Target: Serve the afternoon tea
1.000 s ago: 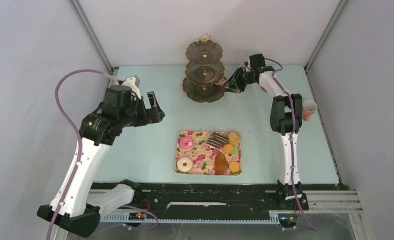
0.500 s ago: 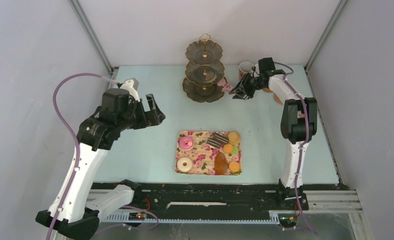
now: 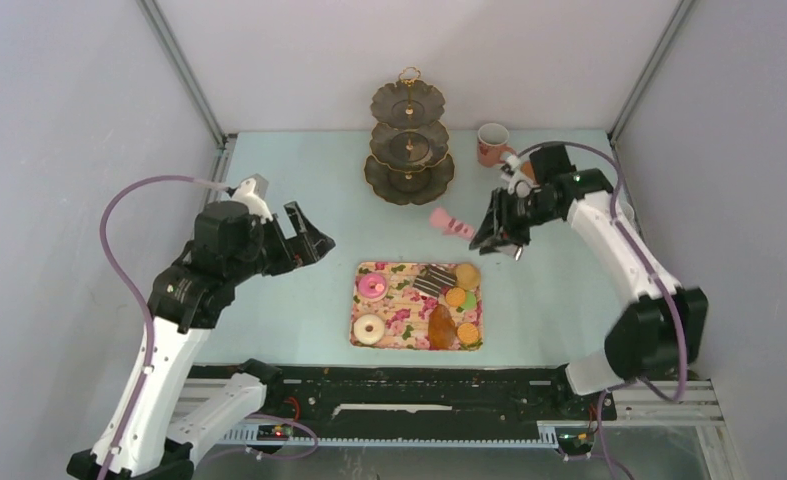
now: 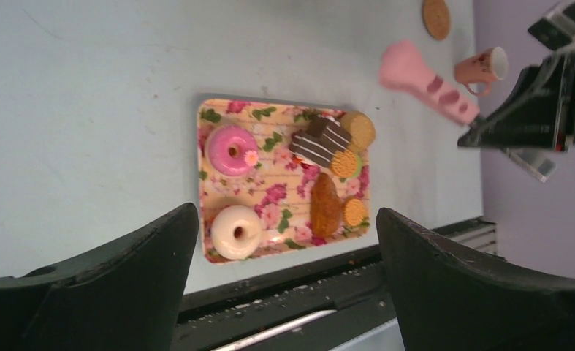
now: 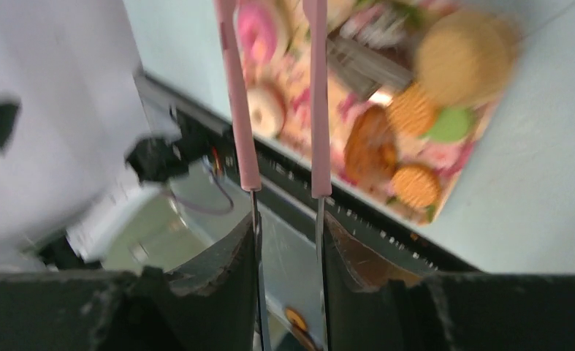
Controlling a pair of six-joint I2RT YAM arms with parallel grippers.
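**Right gripper (image 3: 489, 232) clamped on pink-handled tongs (image 3: 452, 222); left gripper (image 3: 311, 232) jaws wide apart, holding nothing.**
Pastries (image 3: 432, 282) lie on the floral tray (image 3: 404, 316) near the table's front edge. The pink mug (image 3: 490, 144) stands at the back edge, right of the tiered stand (image 3: 409, 140). The tongs hang between stand and tray.

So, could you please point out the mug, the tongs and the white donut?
Mug (image 3: 488, 152), top view, its side.
Tongs (image 4: 423, 75), left wrist view, the pink end.
White donut (image 4: 223, 227), left wrist view, icing beside the hole.
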